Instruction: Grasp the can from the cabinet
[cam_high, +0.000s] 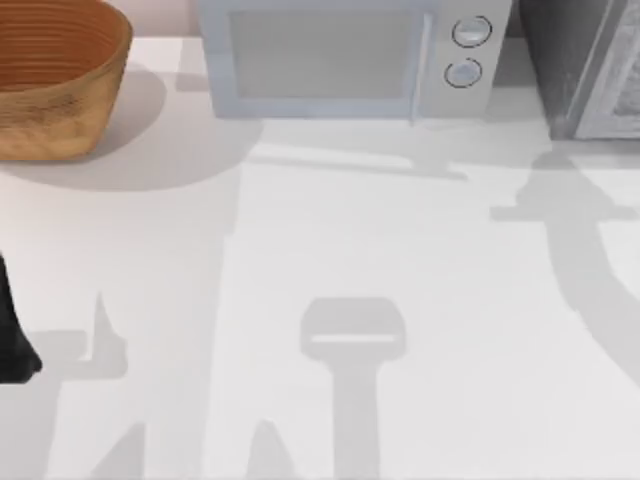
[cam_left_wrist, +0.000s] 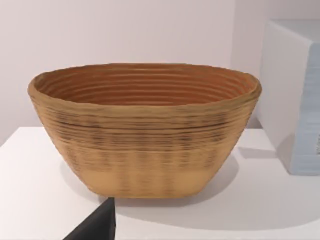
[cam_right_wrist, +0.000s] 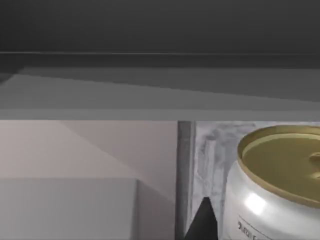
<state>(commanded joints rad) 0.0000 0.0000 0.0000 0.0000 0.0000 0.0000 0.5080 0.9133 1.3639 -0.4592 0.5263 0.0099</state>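
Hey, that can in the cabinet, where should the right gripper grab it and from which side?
Probably around the silver side wall of the can, below its golden top rim, coming in level from the open front of the cabinet. The can stands upright, its round body suits a two-finger pinch across the width, and the cabinet's roof close overhead likely rules out a top-down reach. A dark fingertip sits beside it.

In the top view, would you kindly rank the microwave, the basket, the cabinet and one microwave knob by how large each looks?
1. Microwave, largest.
2. Basket; the frame edge crops it.
3. Cabinet; heavily cropped at the top view's right corner, so its true rank against the basket is unsure.
4. Upper knob, smallest.
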